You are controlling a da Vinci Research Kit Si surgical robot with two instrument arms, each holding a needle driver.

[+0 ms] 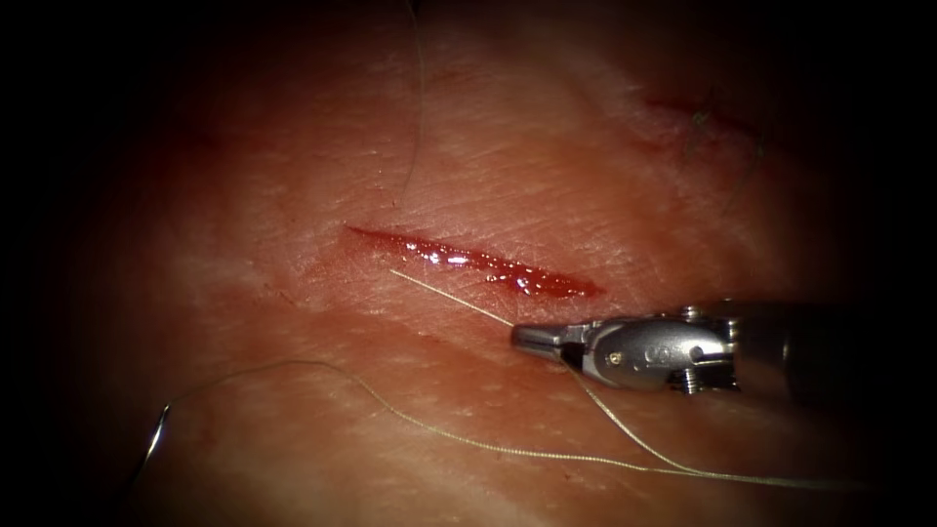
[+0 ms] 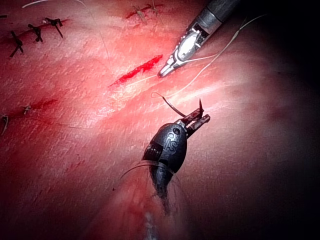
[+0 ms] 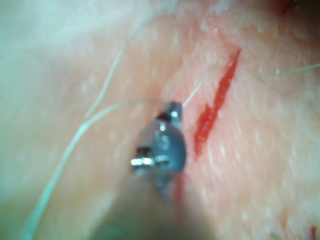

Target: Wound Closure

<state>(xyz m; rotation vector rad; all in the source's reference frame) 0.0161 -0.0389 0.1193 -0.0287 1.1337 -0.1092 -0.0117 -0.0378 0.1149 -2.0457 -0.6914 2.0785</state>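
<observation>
Right arm's tool (image 1: 532, 338): enters from the endoscope view's right, shaft near level, tip pointing left just below the cut (image 1: 478, 262). Its 2 fingers are closed on the thread (image 1: 459, 300).

Left arm's tool (image 2: 199, 120): seen in the left wrist view, wrist bent, fingers clamped on the needle (image 2: 175, 106) near 1 end.

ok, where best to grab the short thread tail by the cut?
Grip the thread tail near its free end: it lies on the tissue above the cut, and the right gripper is shut on the thread below the cut. The left gripper holds the needle.
</observation>
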